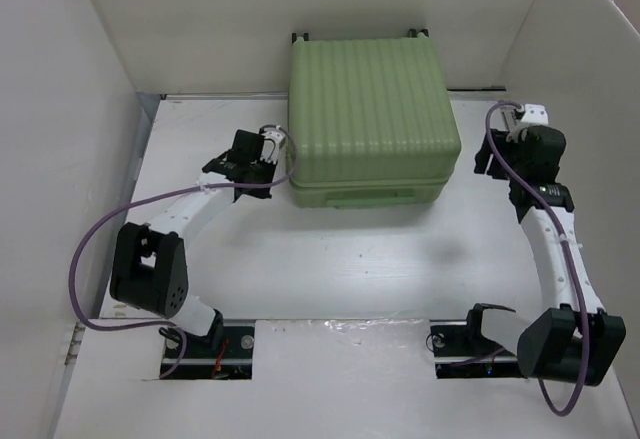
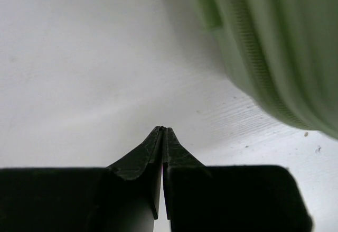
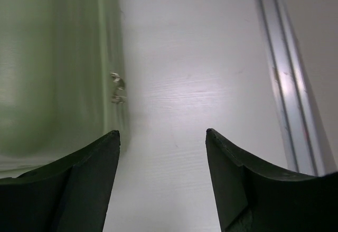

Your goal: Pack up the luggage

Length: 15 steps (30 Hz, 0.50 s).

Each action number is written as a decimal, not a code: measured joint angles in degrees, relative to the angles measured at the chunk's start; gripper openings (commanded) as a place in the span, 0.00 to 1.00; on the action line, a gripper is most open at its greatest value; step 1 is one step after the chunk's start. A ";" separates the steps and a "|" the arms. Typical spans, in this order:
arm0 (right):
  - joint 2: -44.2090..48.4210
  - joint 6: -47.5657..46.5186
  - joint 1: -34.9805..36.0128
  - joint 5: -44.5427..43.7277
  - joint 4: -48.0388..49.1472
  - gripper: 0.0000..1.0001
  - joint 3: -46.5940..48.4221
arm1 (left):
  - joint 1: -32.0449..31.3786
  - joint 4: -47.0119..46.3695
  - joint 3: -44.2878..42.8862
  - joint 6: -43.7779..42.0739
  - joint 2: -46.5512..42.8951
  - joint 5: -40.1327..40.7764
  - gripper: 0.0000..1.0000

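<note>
The luggage (image 1: pixel 370 109) lies flat and closed at the middle of the worktop's (image 1: pixel 330 269) far edge, ribbed shell up, with its small black wheels (image 1: pixel 301 36) toward the back wall. The left arm rises from its base at the near left corner and folds at a black elbow by the left edge. Its white forearm reaches up and inward to the luggage's near left corner. The left gripper (image 2: pixel 162 131) is pressed together, fingertips meeting with nothing between them, low over bare worktop. The luggage's rounded corner is just beside it on the right, not touching. The right arm stands up from its base at the near right corner, and its white link curves along the right edge toward the far side. The right gripper (image 3: pixel 162 137) hangs beside the luggage's right side, its fingers (image 3: pixel 90 184) spread apart over bare worktop and holding nothing. The green wall with a small metal fitting (image 3: pixel 116 87) lies to its left. A metal rail (image 3: pixel 288 79) runs along the worktop's edge to its right. A purple cable (image 1: pixel 85 249) loops loosely off the left arm.
</note>
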State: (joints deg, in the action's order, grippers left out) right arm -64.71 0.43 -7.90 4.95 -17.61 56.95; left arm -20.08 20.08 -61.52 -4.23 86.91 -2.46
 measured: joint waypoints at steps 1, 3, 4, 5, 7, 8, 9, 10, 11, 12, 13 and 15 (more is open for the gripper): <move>0.79 0.39 -0.96 -0.74 -1.01 0.72 0.00 | 1.16 -0.11 0.00 -0.24 -0.63 -0.92 0.00; 2.86 0.98 -2.62 -2.89 -2.82 0.72 0.00 | 4.37 -0.11 -0.02 -0.48 -2.21 -1.64 0.00; 4.04 1.25 -3.10 -4.02 -3.43 0.76 0.00 | 6.32 -0.13 -0.04 -0.48 -3.17 -1.68 0.01; 5.31 1.46 -3.30 -4.96 -3.89 0.77 0.00 | 8.07 -0.11 -0.04 -0.48 -4.17 -1.57 0.01; 7.72 1.60 -3.39 -6.71 -4.79 0.78 0.00 | 10.91 -0.04 -0.24 -0.46 -6.32 -0.98 0.06; 8.79 1.68 -3.48 -7.43 -5.16 0.78 0.00 | 11.63 -0.07 -0.35 -0.44 -7.48 -0.63 0.07; 9.55 1.77 -3.63 -7.91 -5.55 0.80 0.00 | 12.02 -0.09 -0.42 -0.39 -8.76 -0.42 0.07; 10.19 1.95 -3.76 -8.52 -6.01 0.80 0.00 | 12.20 -0.07 -0.46 -0.42 -10.08 -0.26 0.09; 10.64 1.99 -3.85 -9.18 -6.45 0.84 0.00 | 12.35 -0.09 -0.48 -0.42 -11.30 -0.11 0.10; 10.88 2.19 -4.00 -9.73 -6.88 0.84 0.00 | 12.70 -0.07 -0.50 -0.44 -12.55 -0.07 0.12; 11.10 2.29 -4.09 -10.23 -7.50 0.85 0.00 | 12.98 -0.13 -0.52 -0.44 -13.75 -0.02 0.13; 11.78 2.69 -4.11 -11.04 -8.61 0.86 0.00 | 14.16 -0.20 -0.52 -0.39 -15.41 0.13 0.16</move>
State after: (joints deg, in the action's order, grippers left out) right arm -52.93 3.11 -12.01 -6.09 -26.22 56.95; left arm -5.91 19.88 -62.04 -4.62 71.50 -2.33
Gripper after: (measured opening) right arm 0.847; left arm 0.136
